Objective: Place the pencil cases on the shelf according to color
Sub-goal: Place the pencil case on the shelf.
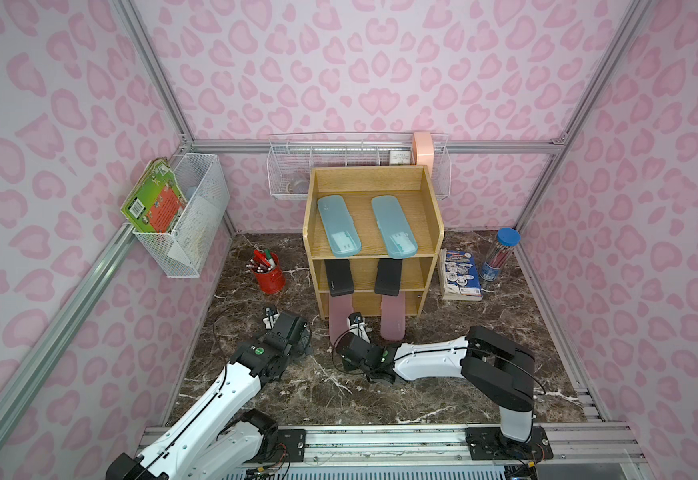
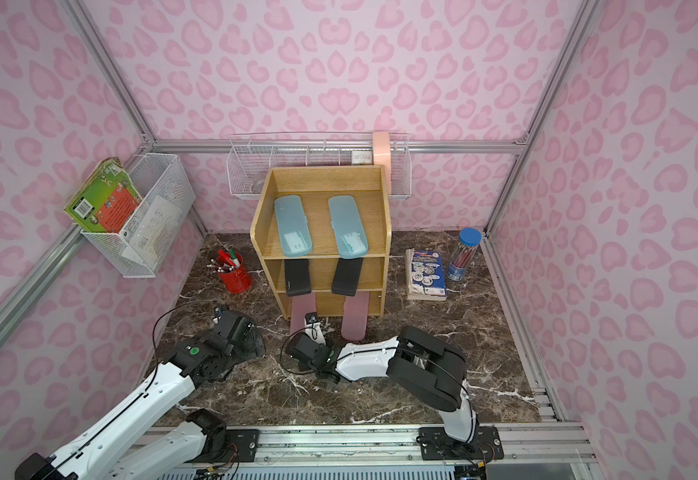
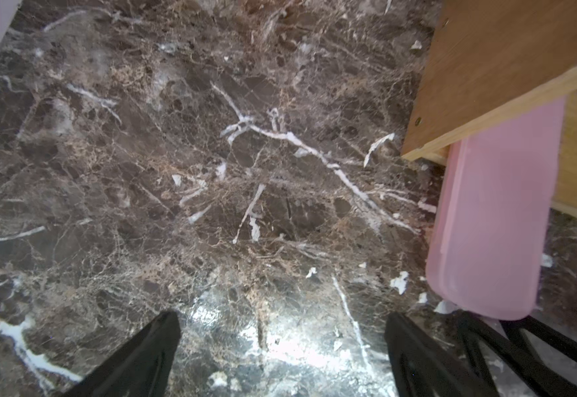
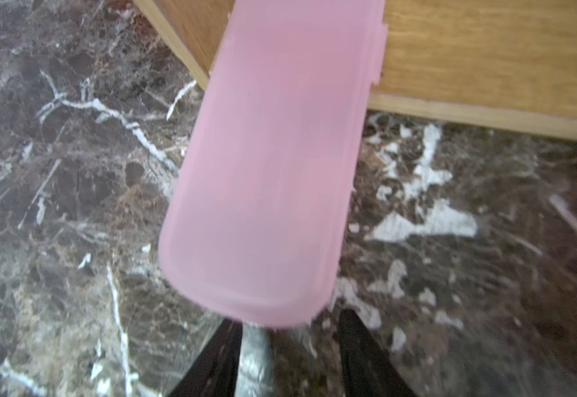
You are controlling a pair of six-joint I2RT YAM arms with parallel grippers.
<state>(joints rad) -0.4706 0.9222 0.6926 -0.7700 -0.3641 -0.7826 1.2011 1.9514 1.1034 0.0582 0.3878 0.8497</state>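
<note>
Since the right tool (image 4: 290, 321) stands with jaws narrow at the outer tip of the pink case (image 4: 273, 172), whether pinching it I cannot tell, a pull could drag the case, partly inside the bottom tier of the shelf (image 4: 486, 51), out onto the surface (image 4: 74, 206).

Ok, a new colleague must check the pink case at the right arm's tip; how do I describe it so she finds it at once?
Look for the wooden shelf on the marble table. Go down to its lowest level, under the black cases. Of the two sticking out there, it is the pink case on the side of the red cup, not its twin nearer the books.
</note>
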